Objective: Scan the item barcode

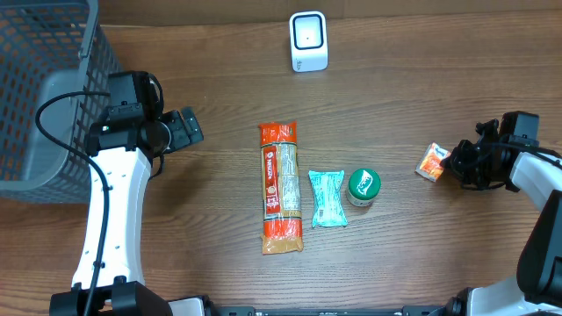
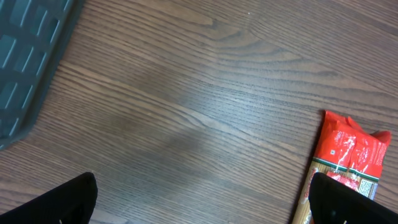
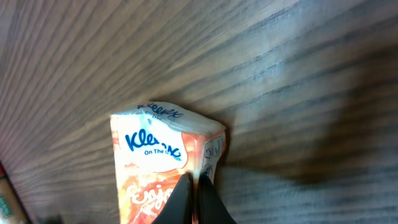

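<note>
Nearest the front edge of the tabletop (image 1: 219, 105), three things lie in a row at the middle: a long pasta packet (image 1: 281, 187), a teal sachet (image 1: 327, 198) just beside it, and a green-lidded tub (image 1: 363, 186) next to that. None of them is touched.

Toward the right edge, level with that row, is the tissue pack (image 1: 433, 161), the item I judge to be the one picked for scanning. The right arm (image 1: 536, 175) reaches it from the right edge. In the wrist view its jaws are fully closed, pinching the near edge of the tissue pack (image 3: 165, 162). The pack appears to be held up off the wood.

On the left side the left arm (image 1: 114, 202) hangs above bare wood beside the grey basket (image 1: 53, 35) at the far left corner. Its jaws are spread wide and hold nothing.

At the middle of the far edge stands the white scanner (image 1: 308, 41), well apart from the pack.

So the grasp looks made, and the pack lifted. Left to do: carry the pack across to the scanner, and turn the barcode toward its window. No barcode shows on the faces in view.
</note>
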You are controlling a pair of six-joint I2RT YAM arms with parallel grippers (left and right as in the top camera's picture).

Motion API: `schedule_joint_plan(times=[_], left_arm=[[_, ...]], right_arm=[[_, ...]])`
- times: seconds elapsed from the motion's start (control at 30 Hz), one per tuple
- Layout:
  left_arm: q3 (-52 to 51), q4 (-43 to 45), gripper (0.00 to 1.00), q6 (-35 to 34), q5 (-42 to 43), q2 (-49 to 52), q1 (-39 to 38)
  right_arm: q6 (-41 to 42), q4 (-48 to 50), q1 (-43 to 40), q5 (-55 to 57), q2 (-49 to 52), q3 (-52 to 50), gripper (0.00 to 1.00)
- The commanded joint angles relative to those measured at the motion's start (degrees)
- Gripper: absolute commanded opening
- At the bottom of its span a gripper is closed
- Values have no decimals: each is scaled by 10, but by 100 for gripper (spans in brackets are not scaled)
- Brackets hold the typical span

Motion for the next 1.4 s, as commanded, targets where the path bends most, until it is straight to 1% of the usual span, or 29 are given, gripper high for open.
schedule_joint_plan(times=[0.0, 0.07, 0.13, 0.23, 0.33, 0.4, 0.47, 0.57, 0.7, 1.0, 1.23, 1.37], left_arm=[[3, 0, 100, 7, 2, 0, -1], [3, 0, 100, 7, 2, 0, -1], [3, 0, 100, 7, 2, 0, -1], [3, 0, 100, 7, 2, 0, 0], [3, 0, 100, 7, 2, 0, 0], [3, 0, 100, 7, 2, 0, 0], [3, 0, 100, 7, 2, 0, 0], [3, 0, 100, 7, 2, 0, 0], [3, 0, 100, 7, 2, 0, 0], [3, 0, 100, 7, 2, 0, -1], [3, 0, 100, 7, 2, 0, -1], [3, 0, 100, 7, 2, 0, -1]], right_arm=[[-4, -34, 0, -9, -8, 56, 4], [-17, -78, 5, -6, -8, 97, 4], [-21, -130, 15, 30, -8, 145, 4], [-20, -212, 49, 164, -8, 217, 4], [-17, -267, 106, 355, -8, 255, 4], [-15, -280, 147, 458, -8, 257, 4], [-1, -282, 191, 519, -5, 256, 4], [4, -283, 252, 590, 9, 255, 4], [2, -296, 304, 668, 49, 255, 4], [2, -305, 316, 701, 137, 250, 4], [2, -303, 317, 666, 151, 250, 4], [2, -303, 317, 666, 152, 250, 4]])
